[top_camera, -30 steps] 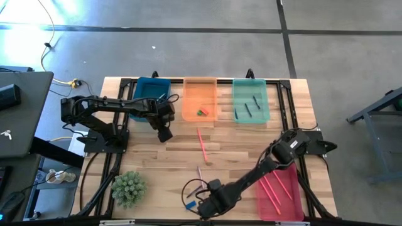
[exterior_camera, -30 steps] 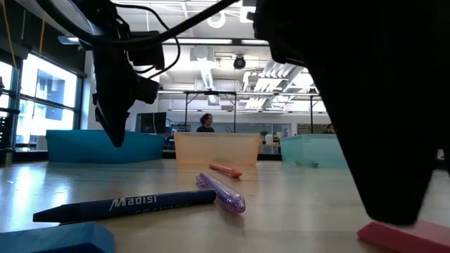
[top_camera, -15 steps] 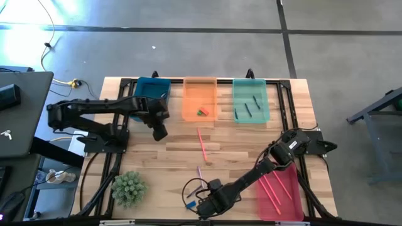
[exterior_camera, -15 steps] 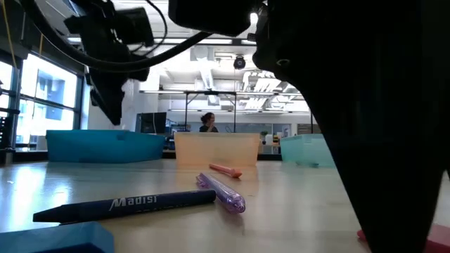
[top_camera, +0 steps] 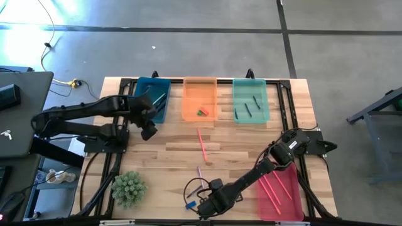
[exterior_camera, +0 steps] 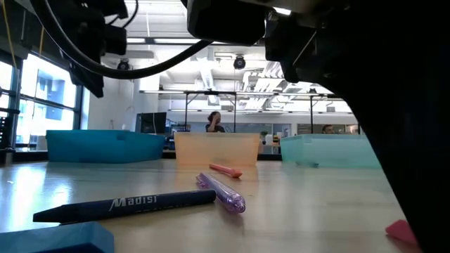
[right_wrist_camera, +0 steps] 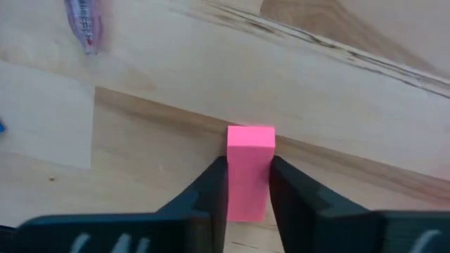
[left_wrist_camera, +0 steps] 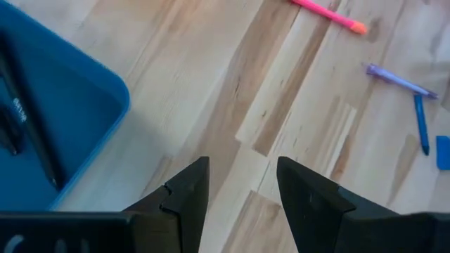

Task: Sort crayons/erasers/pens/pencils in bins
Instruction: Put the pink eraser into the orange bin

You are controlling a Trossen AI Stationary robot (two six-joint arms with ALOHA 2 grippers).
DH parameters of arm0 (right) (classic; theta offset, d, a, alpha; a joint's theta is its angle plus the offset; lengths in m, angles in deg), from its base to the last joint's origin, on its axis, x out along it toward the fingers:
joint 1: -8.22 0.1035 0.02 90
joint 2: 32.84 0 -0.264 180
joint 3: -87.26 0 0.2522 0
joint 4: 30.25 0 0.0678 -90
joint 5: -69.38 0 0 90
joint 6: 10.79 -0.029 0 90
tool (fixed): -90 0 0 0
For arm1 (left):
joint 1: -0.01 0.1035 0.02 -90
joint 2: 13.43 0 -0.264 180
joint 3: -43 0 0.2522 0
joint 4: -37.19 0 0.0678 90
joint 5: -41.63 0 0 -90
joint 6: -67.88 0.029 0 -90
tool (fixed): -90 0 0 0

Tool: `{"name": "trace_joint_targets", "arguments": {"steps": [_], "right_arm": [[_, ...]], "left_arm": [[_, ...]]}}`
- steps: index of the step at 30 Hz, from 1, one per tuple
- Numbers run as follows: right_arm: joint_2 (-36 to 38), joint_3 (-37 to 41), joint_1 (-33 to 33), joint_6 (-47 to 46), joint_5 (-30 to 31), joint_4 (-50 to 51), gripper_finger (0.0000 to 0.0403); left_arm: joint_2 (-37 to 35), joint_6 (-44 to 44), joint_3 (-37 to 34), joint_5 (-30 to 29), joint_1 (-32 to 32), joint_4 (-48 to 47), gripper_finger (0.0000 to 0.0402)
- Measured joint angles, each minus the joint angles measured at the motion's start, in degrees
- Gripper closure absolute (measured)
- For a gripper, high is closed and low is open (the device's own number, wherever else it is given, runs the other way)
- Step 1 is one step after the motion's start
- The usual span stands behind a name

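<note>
Two right gripper (right_wrist_camera: 247, 184) fingers (right_wrist_camera: 211, 184) flank the pink eraser (right_wrist_camera: 249, 166), touching its sides.

Bright daylight, glare top-left on floor (top_camera: 25, 25), near arm silhouetted.

Pink eraser (right_wrist_camera: 249, 169) between right gripper (right_wrist_camera: 248, 184) fingers (right_wrist_camera: 211, 190), touching.

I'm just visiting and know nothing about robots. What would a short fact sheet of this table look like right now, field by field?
left gripper: open, empty, beside the blue bin
right gripper: fingers on either side of a pink eraser at the table's near edge
orange bin: green and red erasers inside
teal bin: dark sticks inside
pink bin: pink sticks inside
loose on table: pink stick, purple pen
</note>
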Motion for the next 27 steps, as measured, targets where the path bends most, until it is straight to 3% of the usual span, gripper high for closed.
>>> {"name": "trace_joint_targets", "arguments": {"steps": [12,27], "right_arm": [[0.0,-0.2,-0.1,0.6,0.8,-0.6,0.0346],[1.5,0.2,-0.3,4.2,10.7,-8.2,0.0347]], "left_arm": [[-5.3,0.0,0.0,-0.1,0.0,-1.6,0.0245],[-5.3,2.7,0.0,-0.1,0.0,-3.4,0.0245]]}}
